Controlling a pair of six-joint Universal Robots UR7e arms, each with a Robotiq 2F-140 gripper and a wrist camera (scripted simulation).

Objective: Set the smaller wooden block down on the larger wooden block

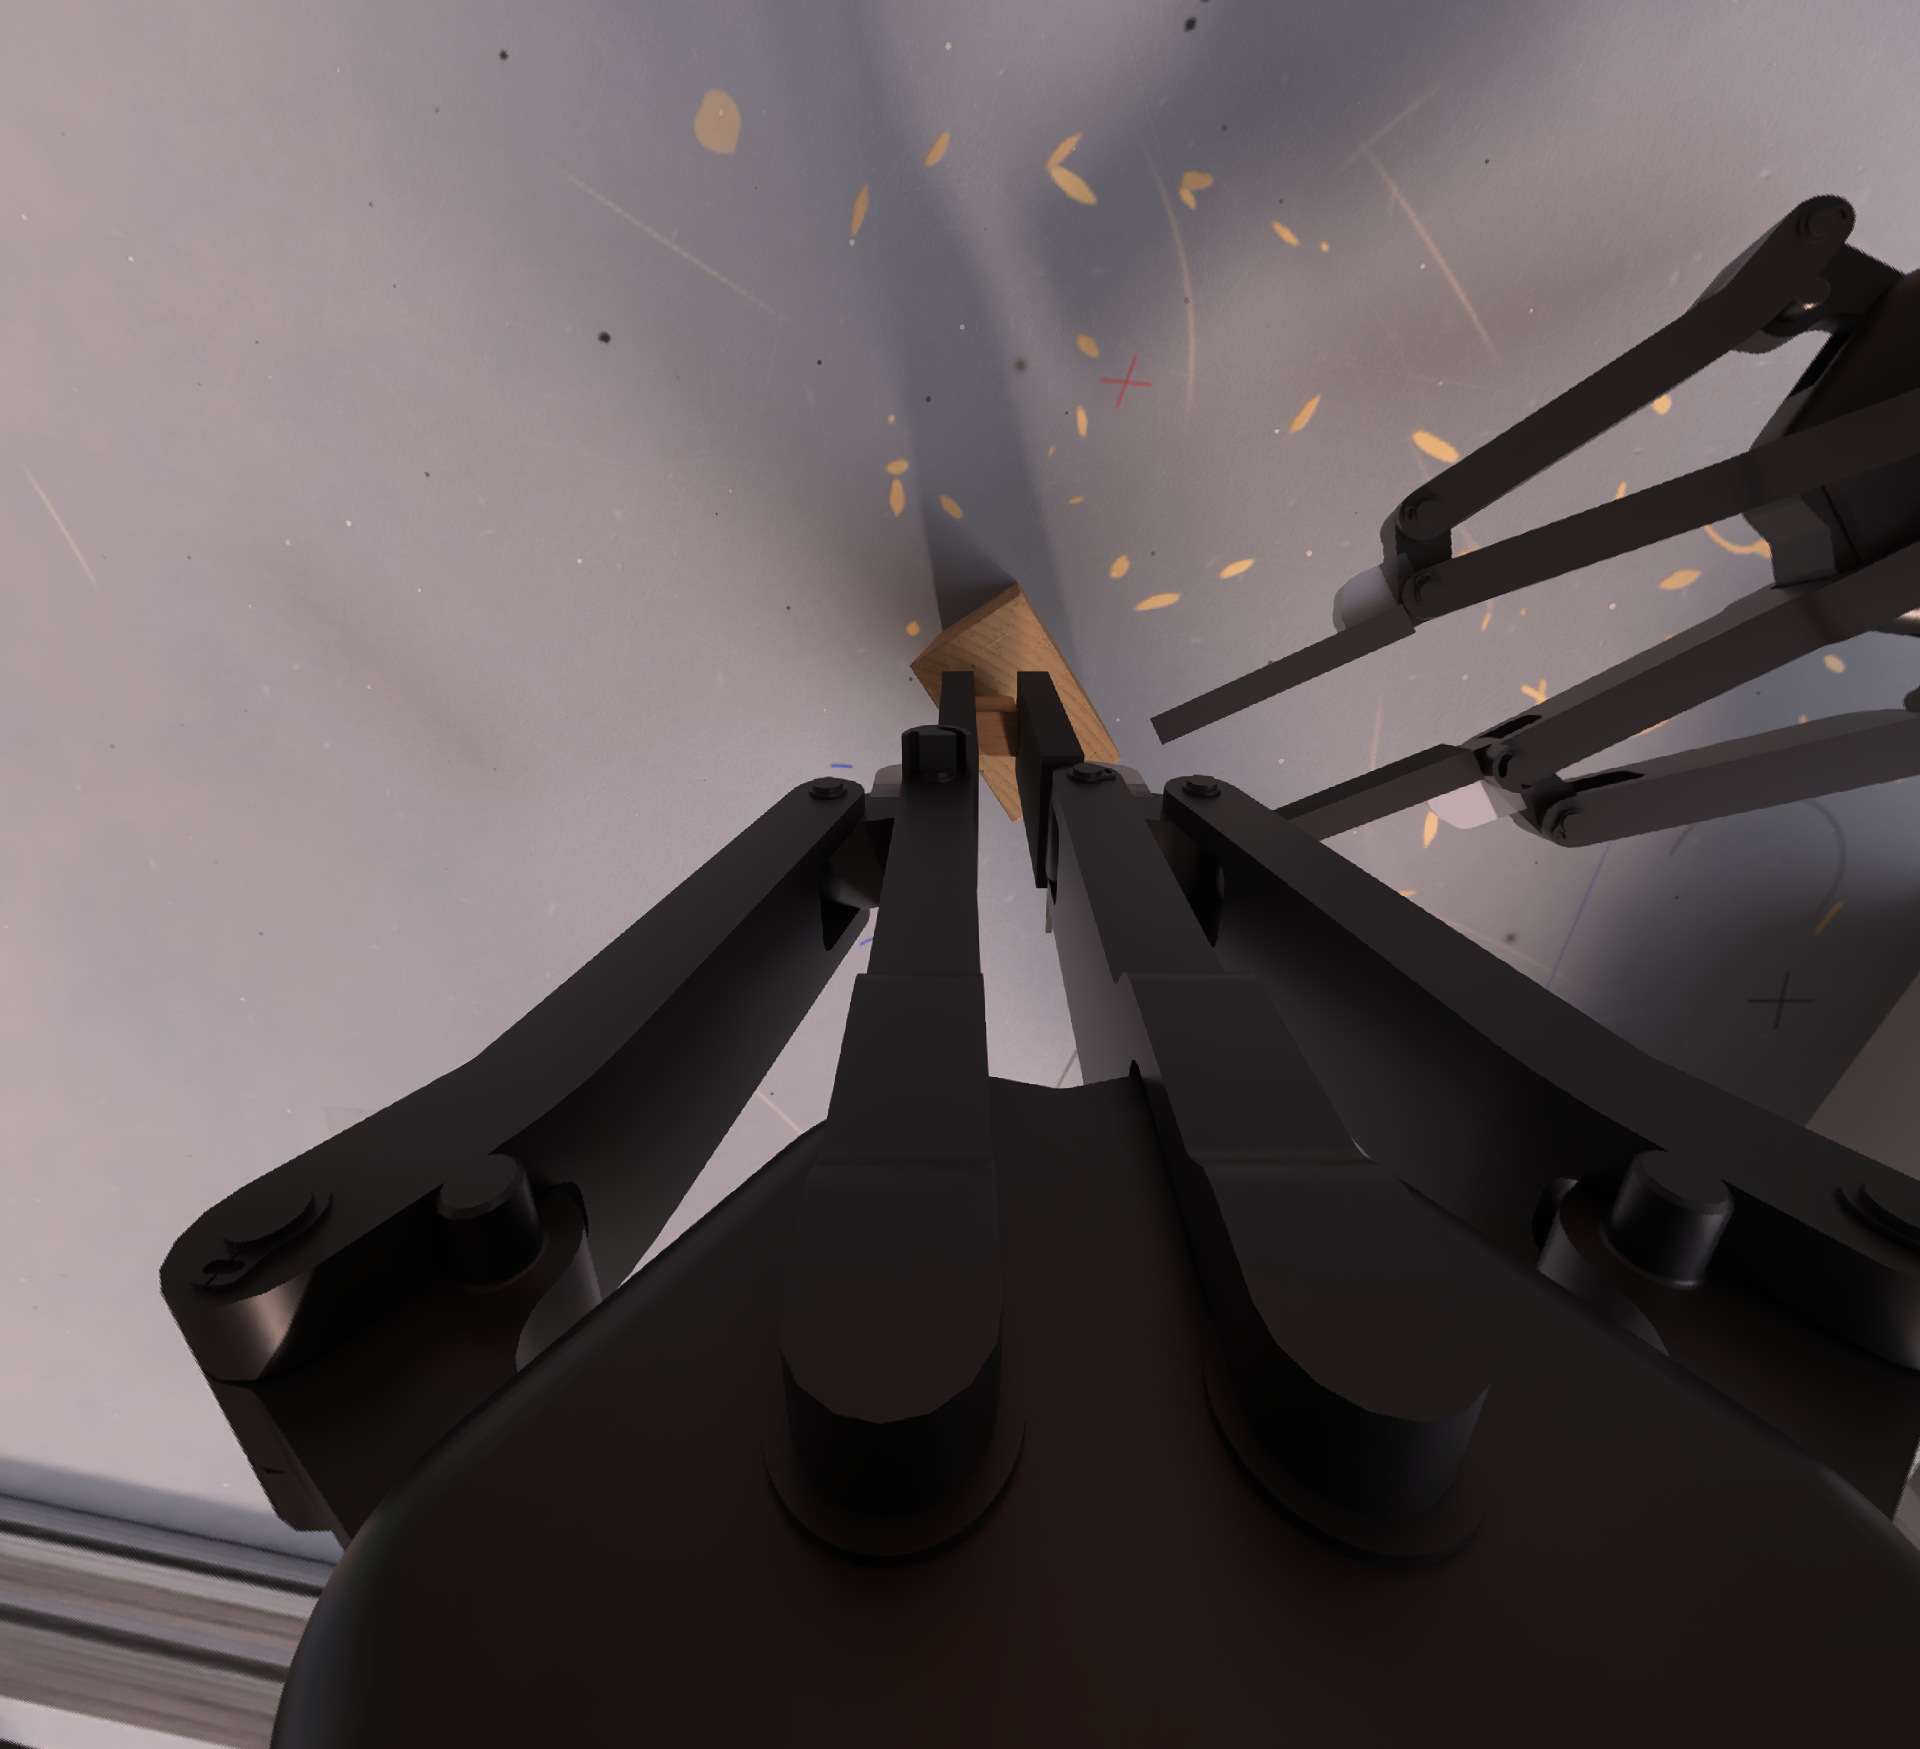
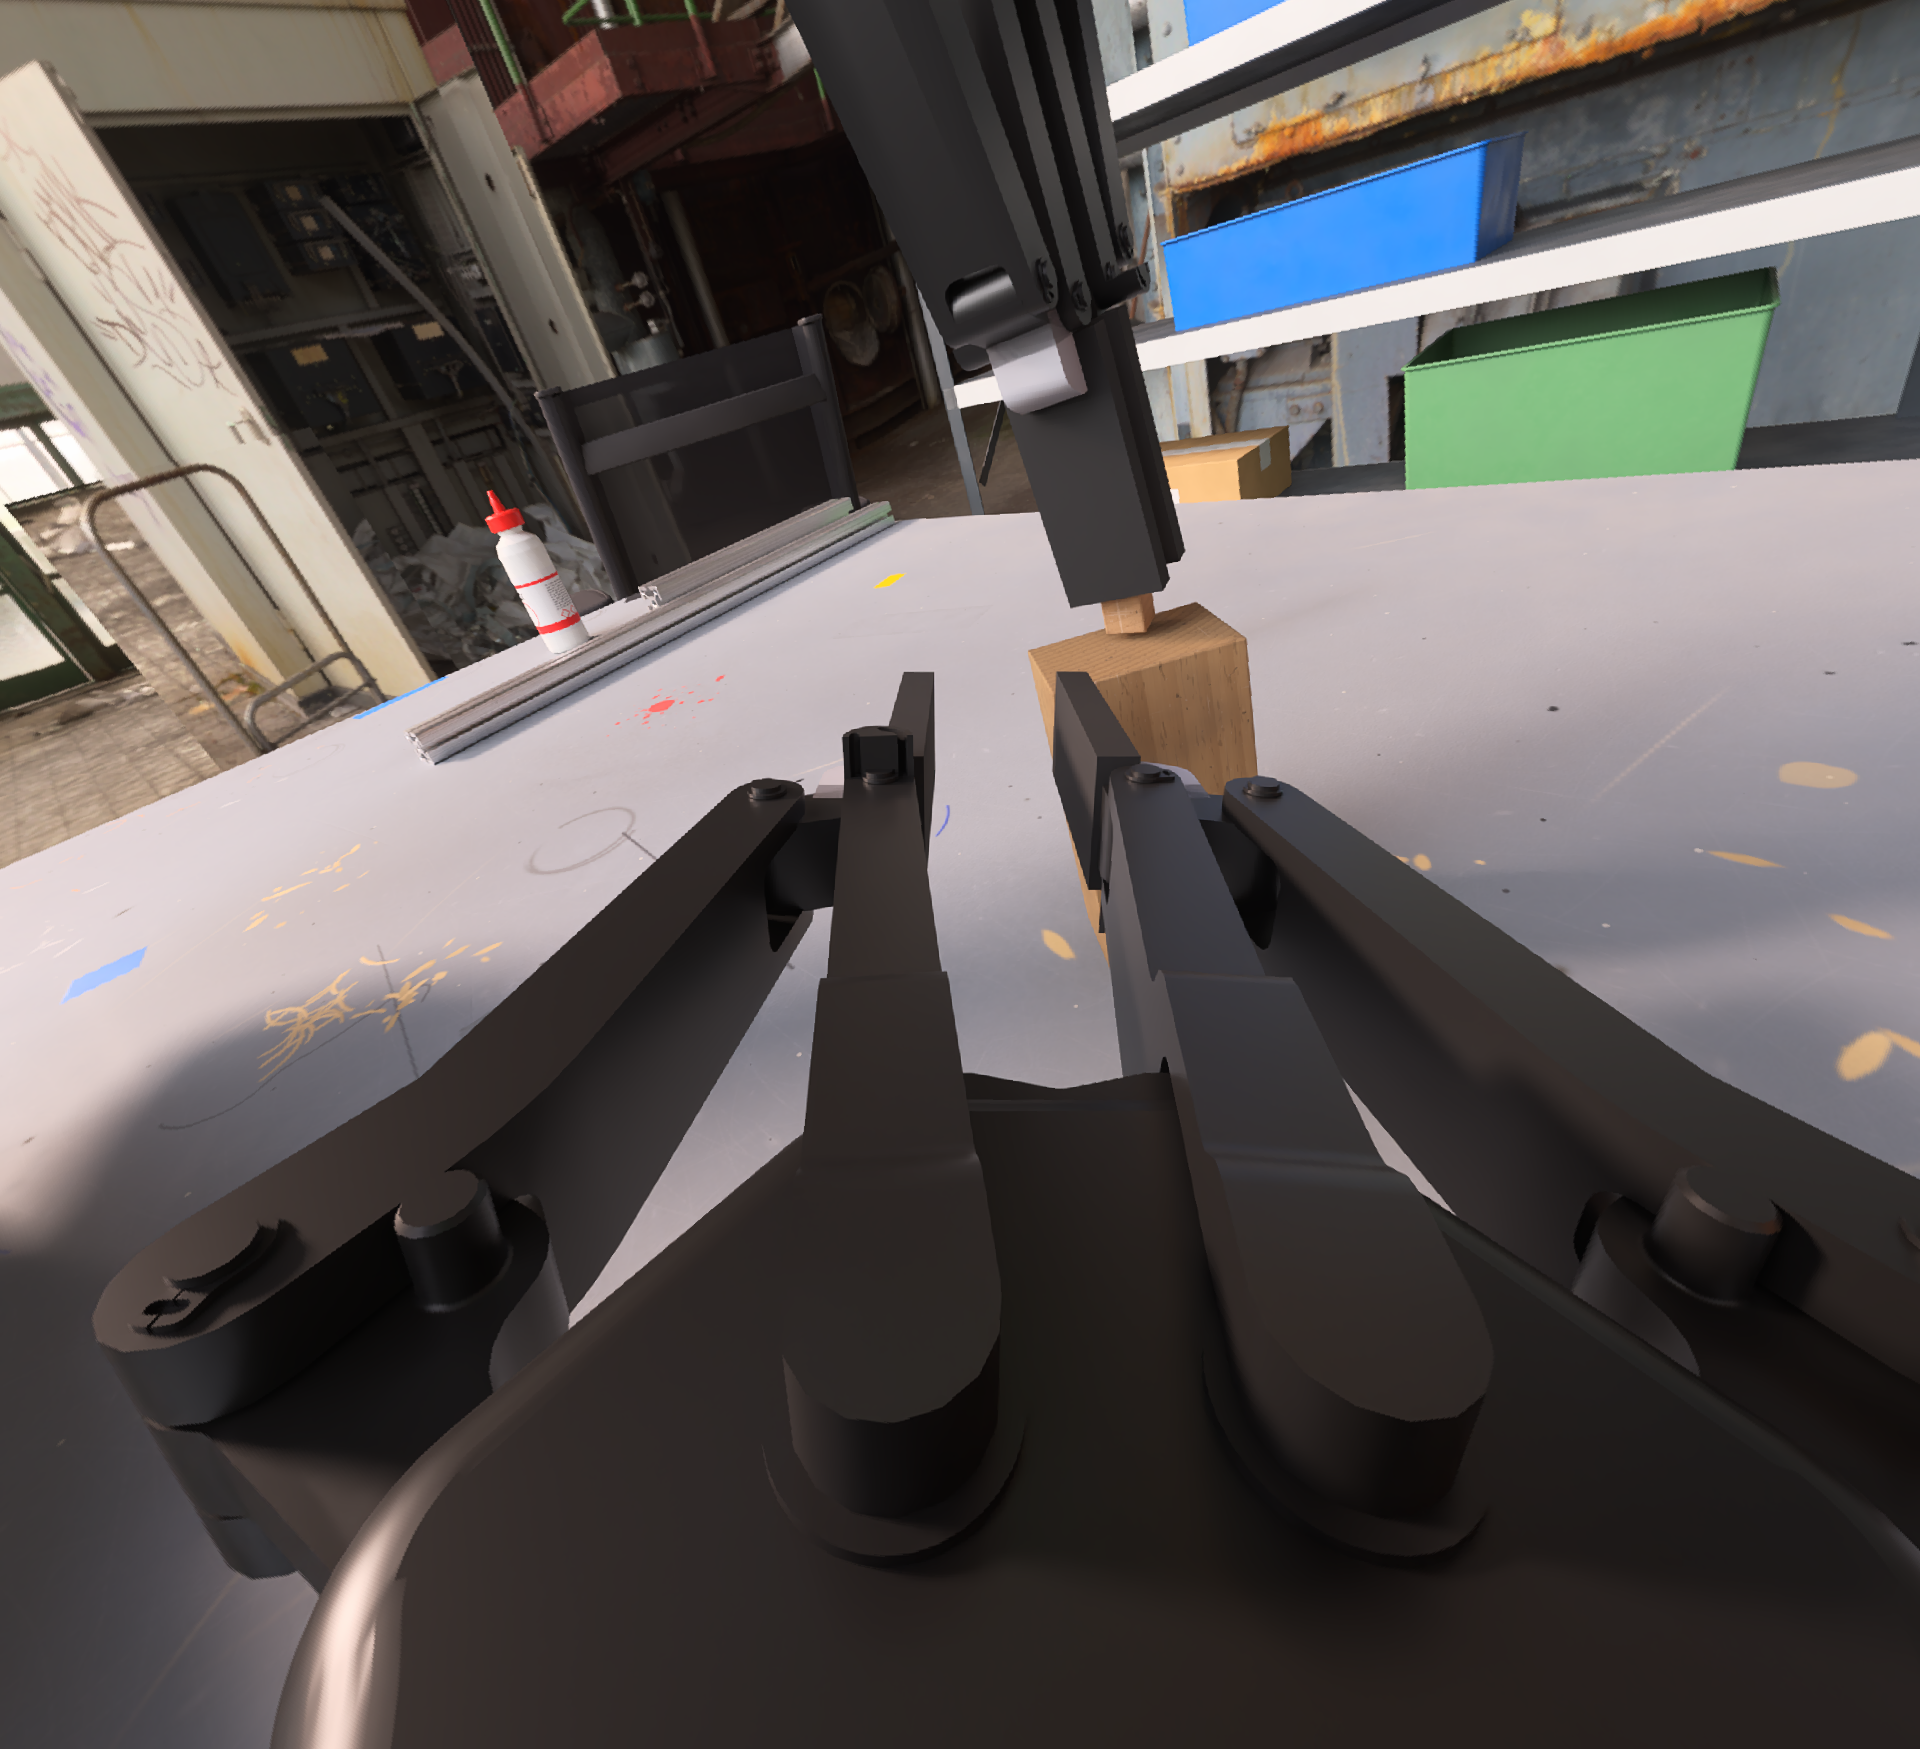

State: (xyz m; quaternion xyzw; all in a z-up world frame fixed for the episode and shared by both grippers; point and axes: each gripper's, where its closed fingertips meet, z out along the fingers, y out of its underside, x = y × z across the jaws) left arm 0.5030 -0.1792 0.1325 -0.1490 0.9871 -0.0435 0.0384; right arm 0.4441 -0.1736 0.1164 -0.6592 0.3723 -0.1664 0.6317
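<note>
The larger wooden block [image 2: 1174, 702] stands upright on the grey table [image 2: 1558, 660]. My left gripper [image 1: 997, 697] comes down from above and is shut on the smaller wooden block [image 1: 995, 725], which sits at the larger block's top face [image 1: 987, 645]. In the right wrist view the small block [image 2: 1127, 616] pokes out below the left gripper [image 2: 1117, 582] and looks to be touching the top. My right gripper [image 2: 992, 702] is open and empty, low over the table just beside the larger block. It also shows in the left wrist view [image 1: 1226, 764].
A white glue bottle with a red cap [image 2: 535, 582] and an aluminium rail [image 2: 644, 639] lie at the table's far left. A dark frame [image 2: 696, 432], a cardboard box [image 2: 1226, 463], a green bin [image 2: 1579, 390] and shelves with blue bins [image 2: 1340, 234] stand behind.
</note>
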